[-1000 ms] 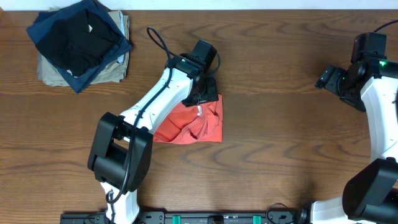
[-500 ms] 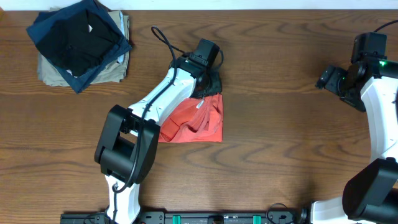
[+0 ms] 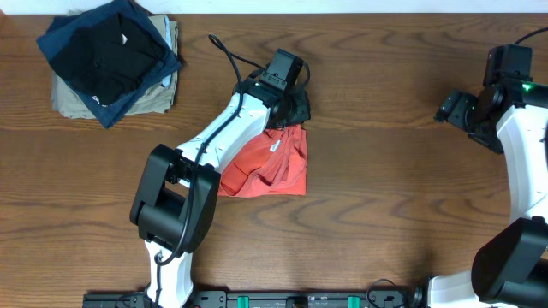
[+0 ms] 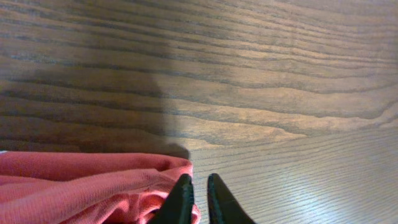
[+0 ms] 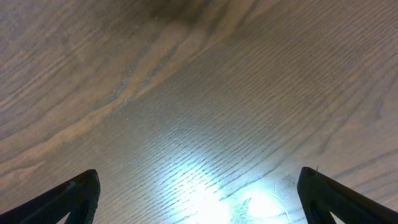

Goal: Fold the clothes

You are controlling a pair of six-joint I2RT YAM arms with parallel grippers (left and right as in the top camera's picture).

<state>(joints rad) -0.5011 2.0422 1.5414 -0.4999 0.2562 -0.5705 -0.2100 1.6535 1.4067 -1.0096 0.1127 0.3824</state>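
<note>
Coral-red T-shirt [image 3: 265,167]; left arm [image 3: 227,128] outstretched, fingers [image 4: 180,200] nearly together at its corner.

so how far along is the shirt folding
Not folded yet: the coral-red cotton T-shirt still lies as a compact, rumpled bundle mid-table. In hand: the left tool sits nearly closed at its far edge; whether it pinches cloth is unclear. The right tool stands open, well away. Left: probably at least flattening that bundle neatly.
</note>
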